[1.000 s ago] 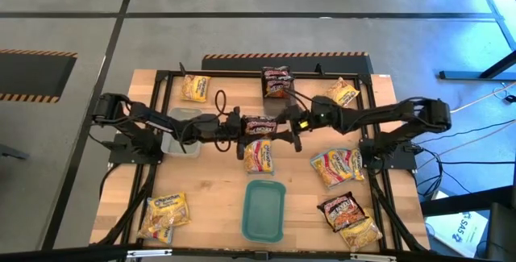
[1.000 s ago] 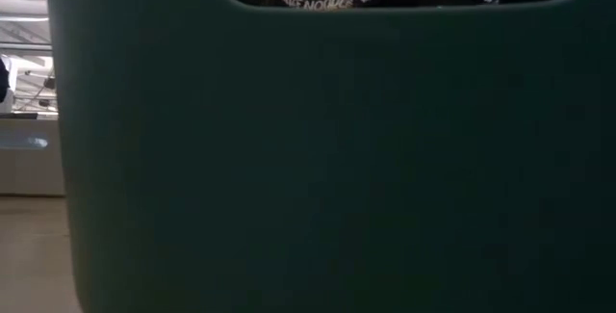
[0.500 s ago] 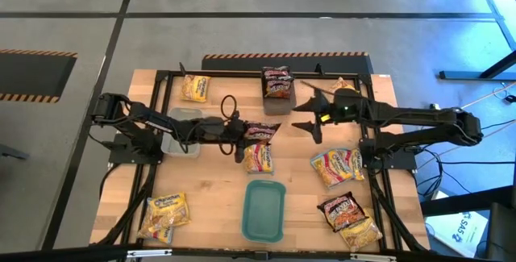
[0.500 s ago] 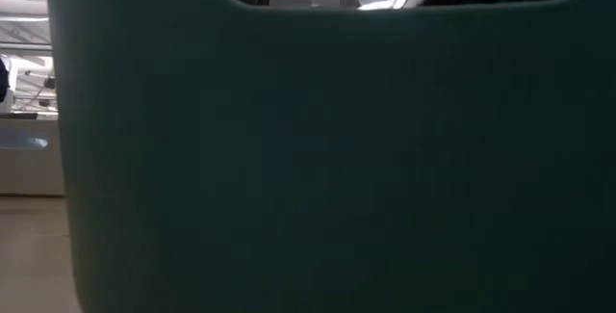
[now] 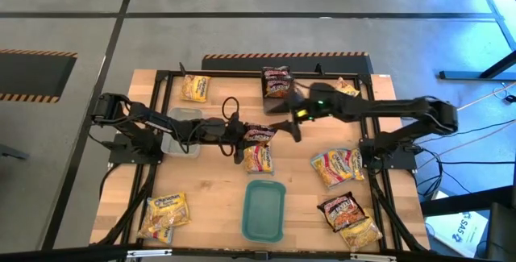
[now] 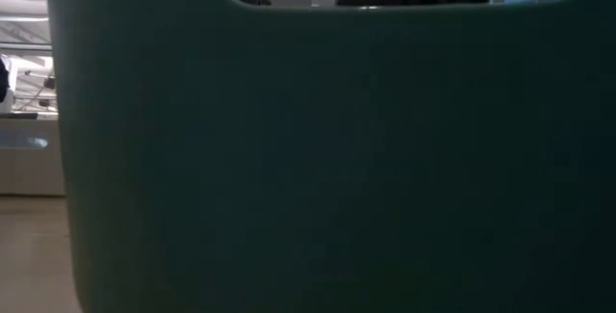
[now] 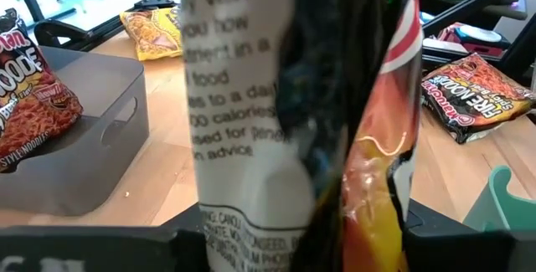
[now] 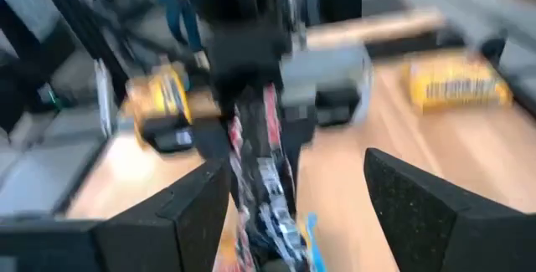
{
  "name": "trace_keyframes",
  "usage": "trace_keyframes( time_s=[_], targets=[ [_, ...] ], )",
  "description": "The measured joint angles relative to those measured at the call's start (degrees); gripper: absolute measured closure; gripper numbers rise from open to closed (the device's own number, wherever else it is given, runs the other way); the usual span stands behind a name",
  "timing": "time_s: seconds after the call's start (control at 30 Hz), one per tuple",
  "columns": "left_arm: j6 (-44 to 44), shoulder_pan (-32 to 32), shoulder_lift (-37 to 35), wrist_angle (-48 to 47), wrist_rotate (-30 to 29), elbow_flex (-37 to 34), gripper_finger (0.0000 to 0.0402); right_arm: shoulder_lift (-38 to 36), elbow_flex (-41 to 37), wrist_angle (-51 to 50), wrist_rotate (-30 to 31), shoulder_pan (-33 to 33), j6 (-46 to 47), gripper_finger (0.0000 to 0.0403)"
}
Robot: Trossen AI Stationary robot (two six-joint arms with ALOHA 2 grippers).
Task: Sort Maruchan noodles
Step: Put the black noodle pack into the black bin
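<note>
My left gripper reaches in from the table's left to mid-table and is shut on a dark brown-red Maruchan packet, which fills the left wrist view. My right gripper is open at the packet's right end. In the right wrist view its fingers stand on either side of the packet. A pale packet lies flat on the table just below the held one. Other yellow, pale and dark packets lie around the table. My left gripper holds the dark packet by its left end, coming level from the table's left. The packet sticks out toward the right, lifted clear above the pale packet. The packet itself hides the fingers. My right gripper: whether its fingers touch the packet I cannot tell.
A grey tub at the far middle holds dark packets. A clear grey tub sits under the left arm. The teal tray stands at the near middle, and its wall blocks the low view. Packets lie at the near left and near right.
My right gripper drew away from the packet toward the table's right, then came back to the packet's right end. The packet stayed in my left gripper, shifting slightly toward the near edge and tilting.
</note>
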Motion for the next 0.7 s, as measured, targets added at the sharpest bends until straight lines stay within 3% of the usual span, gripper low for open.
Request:
trace_keyframes(
  time_s=[0.27, 0.43, 0.7],
  targets=[
    [0.0, 0.0, 0.0, -0.6, 0.0, 0.0, 0.0257, 11.3, 14.3, -17.6, -5.6, 0.0, -4.6, 0.0146],
    [0.0, 0.0, 0.0, -1.0, -0.7, 0.0, 0.0257, 14.7, 16.3, -18.2, -7.4, 0.9, -5.2, 0.0146],
    [0.0, 0.1, 0.0, -0.5, -1.8, 0.0, 0.0257, 18.2, 16.3, -17.6, -4.5, 2.3, -6.5, 0.0146]
  ],
)
